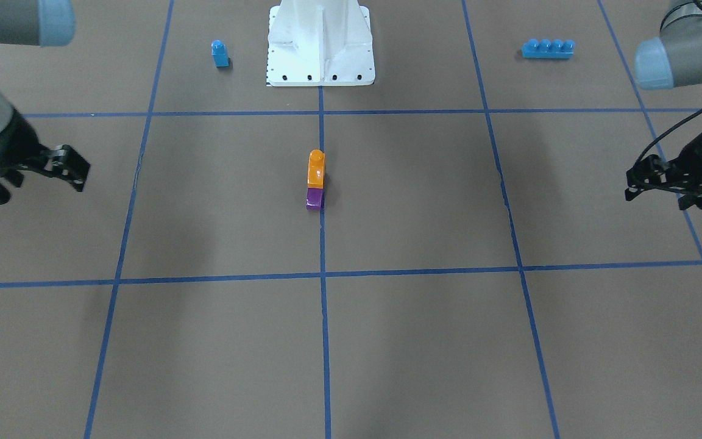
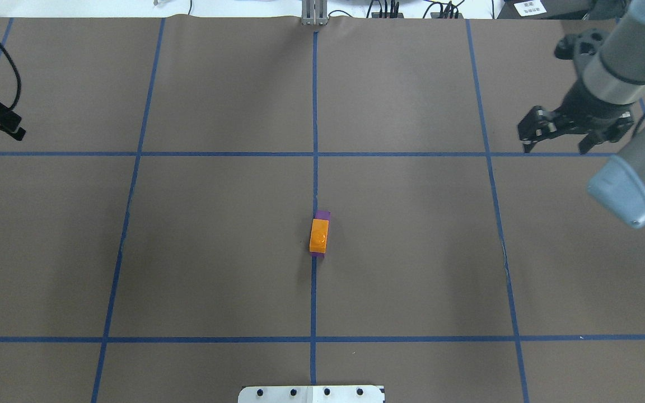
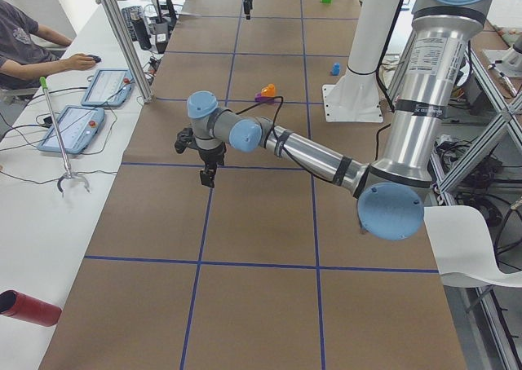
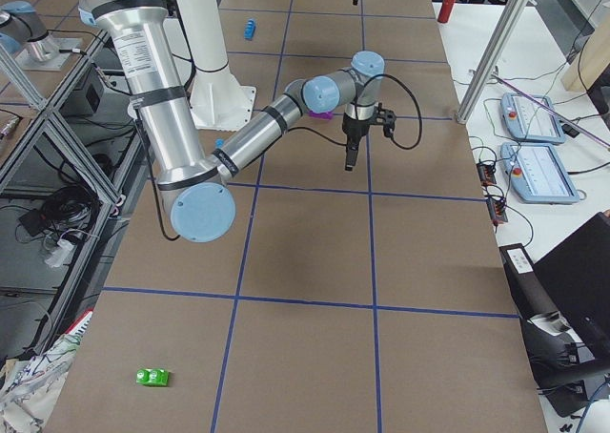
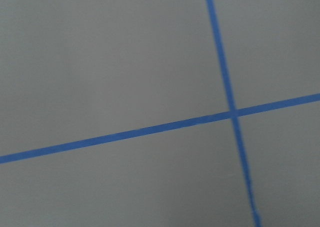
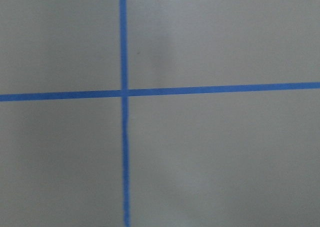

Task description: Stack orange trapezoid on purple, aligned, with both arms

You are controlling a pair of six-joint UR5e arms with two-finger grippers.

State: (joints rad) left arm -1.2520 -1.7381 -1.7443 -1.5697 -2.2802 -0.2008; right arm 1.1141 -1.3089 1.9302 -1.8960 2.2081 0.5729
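Observation:
The orange trapezoid (image 1: 316, 169) sits on top of the purple brick (image 1: 314, 199) at the middle of the mat, on the centre tape line. From overhead the orange (image 2: 318, 235) covers most of the purple (image 2: 323, 215), which shows as a thin edge at the far end. My left gripper (image 1: 677, 195) hovers open and empty far to the side. My right gripper (image 2: 556, 144) hovers open and empty on the other side. Both wrist views show only mat and blue tape.
A small blue single-stud brick (image 1: 220, 53) and a long blue four-stud brick (image 1: 548, 48) lie beside the white pedestal (image 1: 320, 55). A green brick (image 4: 152, 377) lies far off. An operator (image 3: 24, 36) sits at the side desk.

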